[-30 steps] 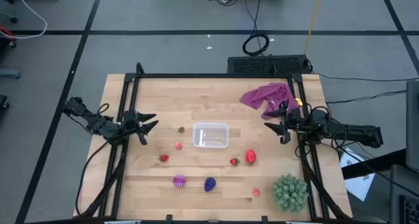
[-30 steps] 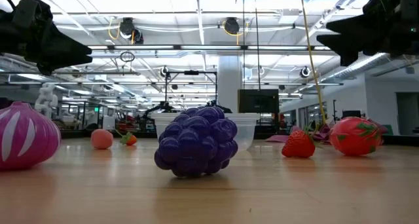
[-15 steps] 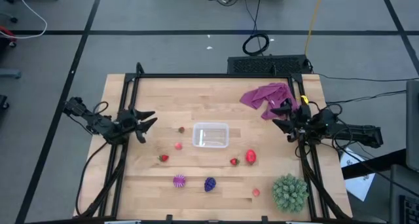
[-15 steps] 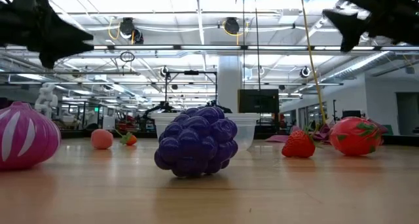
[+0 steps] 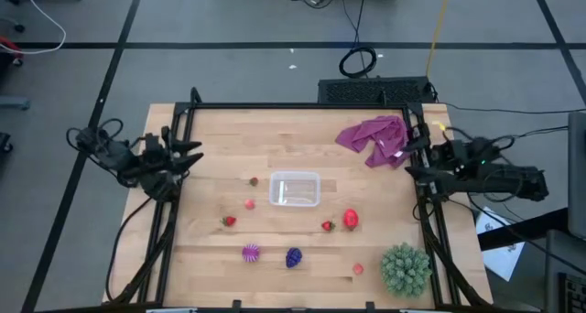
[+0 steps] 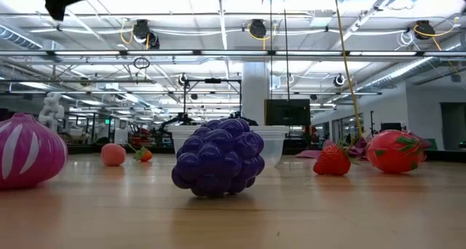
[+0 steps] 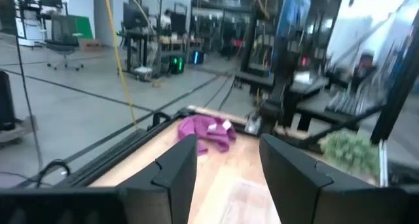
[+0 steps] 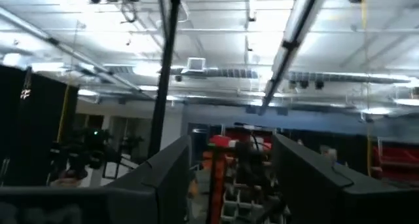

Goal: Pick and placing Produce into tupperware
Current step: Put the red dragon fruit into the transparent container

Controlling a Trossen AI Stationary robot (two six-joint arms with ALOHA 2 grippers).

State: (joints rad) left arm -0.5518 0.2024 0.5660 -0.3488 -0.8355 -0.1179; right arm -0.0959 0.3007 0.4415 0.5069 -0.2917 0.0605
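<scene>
Small clear rectangular plastic tupperware [image 5: 295, 188]: mid-table, empty. Small toy produce: I count red strawberry pieces [image 5: 327, 226], a spiky purple cluster [image 5: 293, 256], all loose around it. Left gripper [image 5: 188, 154], fingers apart, table's left edge. Right gripper [image 5: 414, 157], fingers apart, right edge beside the magenta cloth [image 5: 374, 137].

A grey floor [image 5: 229, 20] crossed by dark lines surrounds the wooden table [image 5: 220, 121], under bright ceiling lights [image 6: 218, 1].
</scene>
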